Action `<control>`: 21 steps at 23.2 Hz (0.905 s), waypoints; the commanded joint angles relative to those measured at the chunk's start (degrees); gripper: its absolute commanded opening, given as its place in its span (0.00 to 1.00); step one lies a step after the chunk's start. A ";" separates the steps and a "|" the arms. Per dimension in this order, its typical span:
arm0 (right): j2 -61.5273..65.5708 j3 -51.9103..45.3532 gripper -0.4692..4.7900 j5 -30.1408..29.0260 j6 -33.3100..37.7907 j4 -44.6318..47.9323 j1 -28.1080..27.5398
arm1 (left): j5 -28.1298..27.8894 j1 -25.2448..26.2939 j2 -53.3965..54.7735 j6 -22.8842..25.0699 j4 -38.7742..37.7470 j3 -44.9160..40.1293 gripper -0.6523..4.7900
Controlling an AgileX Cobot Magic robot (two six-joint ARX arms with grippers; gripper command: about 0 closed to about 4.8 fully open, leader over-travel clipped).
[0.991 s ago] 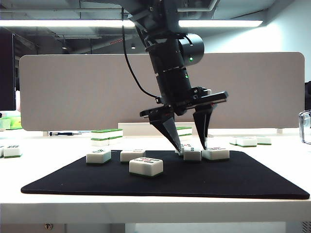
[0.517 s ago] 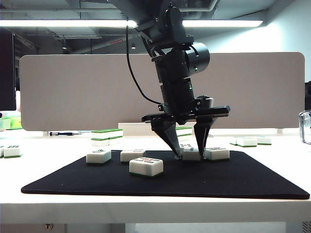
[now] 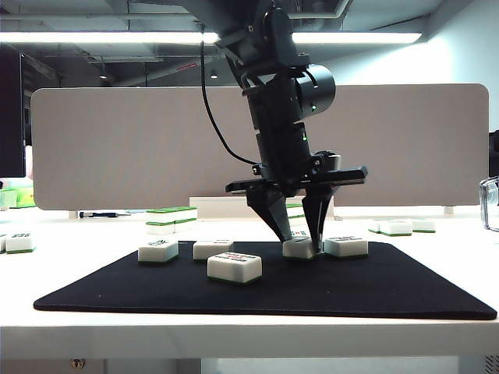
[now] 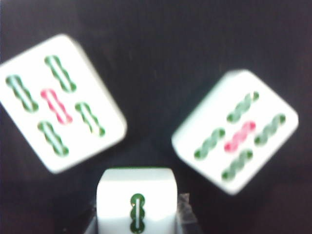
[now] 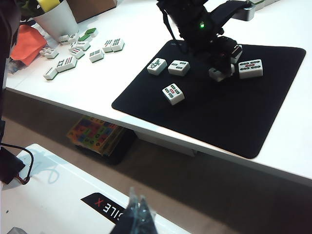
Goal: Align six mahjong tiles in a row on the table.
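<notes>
The white table carries a big black mat. Behind it, in the exterior view, you see a beige partition panel, which the right wrist view does not show. The left arm comes down from the top centre of the exterior view, and the left gripper stands over the back right part of the mat.

Its fingers are on the two sides of one mahjong tile and look closed on it, the tile resting on the mat. In the left wrist view you see this tile close at the bottom centre, with two blurred tiles with green and red marks on the mat beyond.

The right wrist view shows the mat from above: three tiles in its left part, one tile at the right. It also shows loose tiles on the table at the upper left.

The right gripper is at the bottom centre of the right wrist view, far from the mat, its fingers together.
</notes>
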 commanded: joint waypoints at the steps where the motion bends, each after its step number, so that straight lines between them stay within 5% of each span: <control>1: -0.68 0.15 0.09 -0.04 -0.20 0.55 0.07 | 0.37 0.02 -2.69 0.68 -3.23 0.22 0.39; 8: -0.68 0.15 0.09 -0.04 -0.20 0.55 0.07 | 0.13 1.42 -6.75 3.06 -10.51 0.22 0.39; 17: -0.68 0.15 0.09 -0.04 -0.20 0.55 0.07 | 0.13 10.60 -7.69 2.58 -24.39 0.17 0.39; 21: -0.68 0.15 0.09 0.00 -0.20 0.52 0.07 | -1.07 12.61 -7.67 2.54 -22.86 0.17 0.39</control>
